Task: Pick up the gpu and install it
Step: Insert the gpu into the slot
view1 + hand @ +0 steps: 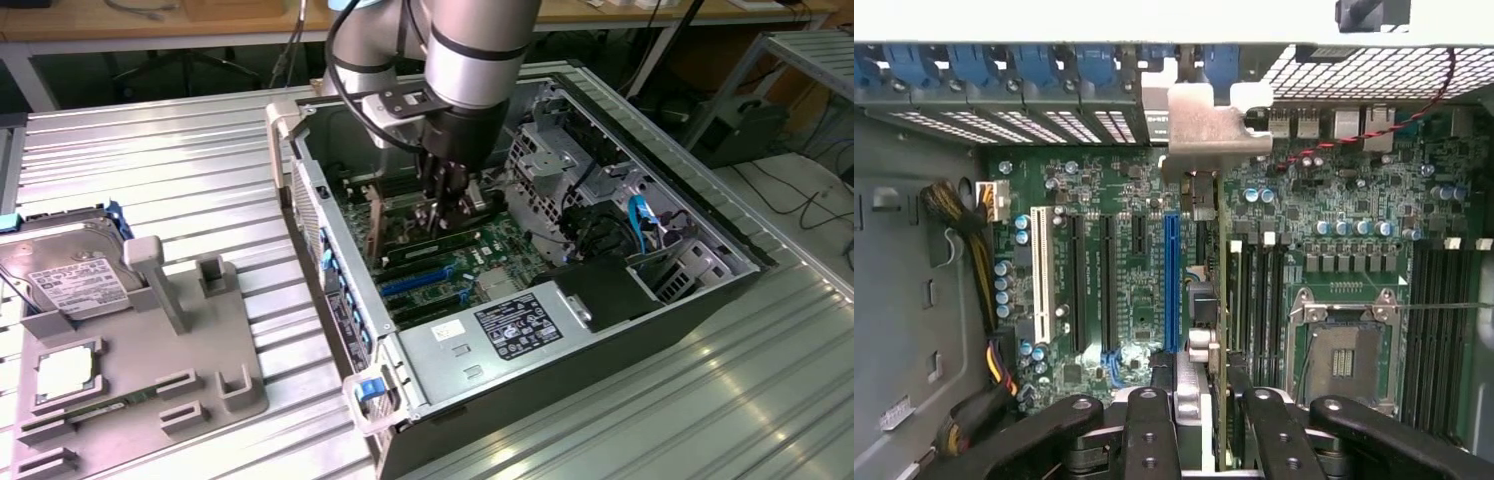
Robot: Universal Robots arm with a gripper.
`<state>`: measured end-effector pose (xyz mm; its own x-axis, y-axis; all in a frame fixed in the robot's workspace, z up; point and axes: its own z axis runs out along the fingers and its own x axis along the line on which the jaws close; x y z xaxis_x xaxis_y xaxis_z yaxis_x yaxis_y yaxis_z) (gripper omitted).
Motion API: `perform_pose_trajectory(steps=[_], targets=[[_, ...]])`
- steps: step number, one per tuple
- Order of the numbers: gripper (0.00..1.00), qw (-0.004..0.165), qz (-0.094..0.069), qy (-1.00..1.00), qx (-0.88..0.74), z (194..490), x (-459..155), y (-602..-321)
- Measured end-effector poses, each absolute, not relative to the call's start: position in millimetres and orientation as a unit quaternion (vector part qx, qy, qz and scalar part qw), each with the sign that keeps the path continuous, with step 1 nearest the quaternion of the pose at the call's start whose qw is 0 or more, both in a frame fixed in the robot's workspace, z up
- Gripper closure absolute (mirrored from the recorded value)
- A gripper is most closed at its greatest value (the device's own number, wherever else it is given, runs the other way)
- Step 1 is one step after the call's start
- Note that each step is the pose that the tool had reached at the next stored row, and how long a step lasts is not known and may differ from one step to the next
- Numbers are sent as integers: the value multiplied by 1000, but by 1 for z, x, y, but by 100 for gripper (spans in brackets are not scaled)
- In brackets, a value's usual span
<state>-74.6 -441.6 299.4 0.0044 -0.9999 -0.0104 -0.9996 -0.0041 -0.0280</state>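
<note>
You had the gripper (pixel 447 205) down inside the open computer case (pixel 694 290), which lay on its side on the ribbed metal table (pixel 160 160). Its black fingers (pixel 1151 415) were clamped on the gpu (pixel 1201 300), one on each face of the card. From the wrist view the card stood on edge over the motherboard (pixel 1124 250). It ran away from the fingers toward the rear wall of the case, just beside the long blue slot (pixel 1171 280) and between that slot and the memory slots (pixel 1259 300). Its silvery bracket (pixel 1216 120) was up against the rear wall, beside the row of blue clips (pixel 994 65). You could not tell from either view whether the card's lower edge was seated in a slot or hanging just above the board. The white slot (pixel 1039 270) stood well apart from the card on one side, and the bare processor socket (pixel 1344 350) on the other. In the exterior view the power supply (pixel 514 325) filled the near corner of the case. Well off to that view's left, a hard drive (pixel 67 285) leaned in a grey holder (pixel 180 350).
</note>
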Motion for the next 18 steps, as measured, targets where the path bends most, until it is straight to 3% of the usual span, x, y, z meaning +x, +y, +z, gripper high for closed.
perform_pose_trajectory(steps=[18], targets=[[69,11,-4,706,-708,291,-77,-459]])
